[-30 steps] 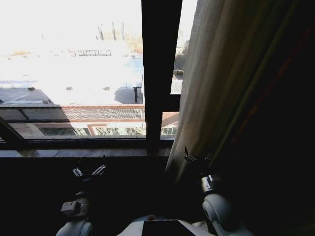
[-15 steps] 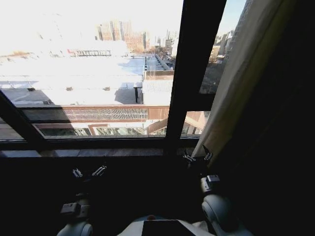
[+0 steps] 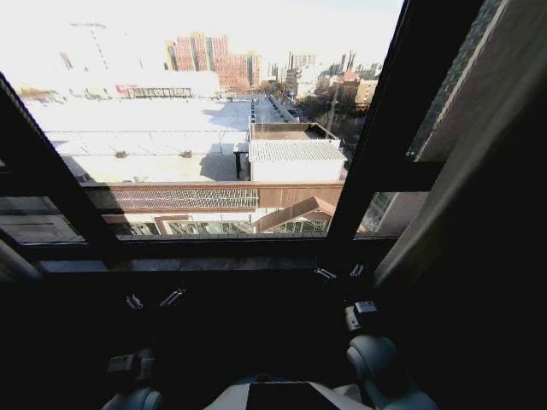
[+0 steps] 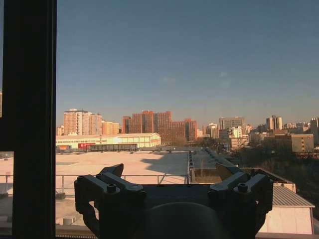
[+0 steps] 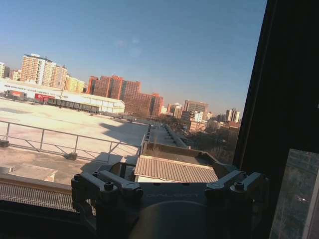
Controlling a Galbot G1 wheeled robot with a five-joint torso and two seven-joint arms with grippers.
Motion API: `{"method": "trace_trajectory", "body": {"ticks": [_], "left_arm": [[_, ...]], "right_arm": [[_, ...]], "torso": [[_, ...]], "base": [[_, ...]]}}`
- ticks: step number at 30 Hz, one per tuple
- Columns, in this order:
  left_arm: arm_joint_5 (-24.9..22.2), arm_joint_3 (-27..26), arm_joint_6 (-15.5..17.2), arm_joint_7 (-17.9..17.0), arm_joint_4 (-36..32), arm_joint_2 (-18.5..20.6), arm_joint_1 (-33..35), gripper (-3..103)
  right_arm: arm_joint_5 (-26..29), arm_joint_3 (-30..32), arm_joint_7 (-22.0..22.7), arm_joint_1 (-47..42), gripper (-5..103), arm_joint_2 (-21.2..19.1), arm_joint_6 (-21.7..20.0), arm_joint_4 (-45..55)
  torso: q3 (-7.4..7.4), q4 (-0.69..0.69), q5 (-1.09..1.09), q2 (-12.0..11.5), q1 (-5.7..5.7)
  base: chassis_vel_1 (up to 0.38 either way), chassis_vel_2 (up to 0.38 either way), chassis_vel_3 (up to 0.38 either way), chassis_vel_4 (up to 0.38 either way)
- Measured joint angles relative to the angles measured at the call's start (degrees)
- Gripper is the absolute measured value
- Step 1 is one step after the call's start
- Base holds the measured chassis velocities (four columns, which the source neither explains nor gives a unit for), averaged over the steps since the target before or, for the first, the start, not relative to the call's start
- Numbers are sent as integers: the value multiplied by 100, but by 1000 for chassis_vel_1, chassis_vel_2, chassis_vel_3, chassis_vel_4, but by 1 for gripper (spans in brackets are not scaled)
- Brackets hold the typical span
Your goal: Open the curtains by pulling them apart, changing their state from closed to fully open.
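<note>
Gathered at the far right of the head view: one curtain [image 3: 451, 184], a pale, matte band of fabric slanting down toward the sill, with its remainder lost in deep shadow to the right. Cannot tell whether the pale shape at the far-left edge is a second panel.

Across the glass, two thick black frame bars [image 3: 386, 128] leaning outward, joined by a dark horizontal sill [image 3: 214, 253]. Beyond them, flat white rooftops and red-brown towers.

Near the sill, two grippers of dark metal with bolted, angular fingers. Left gripper [image 3: 154, 300] low and left, right gripper [image 3: 338, 272] farther and right, close beside the curtain's lower edge but apart from it.

From the wrists, detail missing in the head view: left gripper [image 4: 172, 185] with fingers [image 4: 110, 188] spread wide around nothing, beside one upright bar. Right gripper [image 5: 172, 188] likewise splayed and empty, fingers [image 5: 107, 188] apart, one bar at the side.
</note>
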Motion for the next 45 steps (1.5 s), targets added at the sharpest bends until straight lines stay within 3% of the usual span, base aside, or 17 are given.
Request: {"method": "trace_trajectory", "body": {"ticks": [45], "left_arm": [[-2,-19,-20,17,242,-107,-161,100]], "right_arm": [[23,-264,28,484,100,-56,11,-469]], "torso": [[0,0,-1,0,0]], "base": [[351,355,-353,-353]]}}
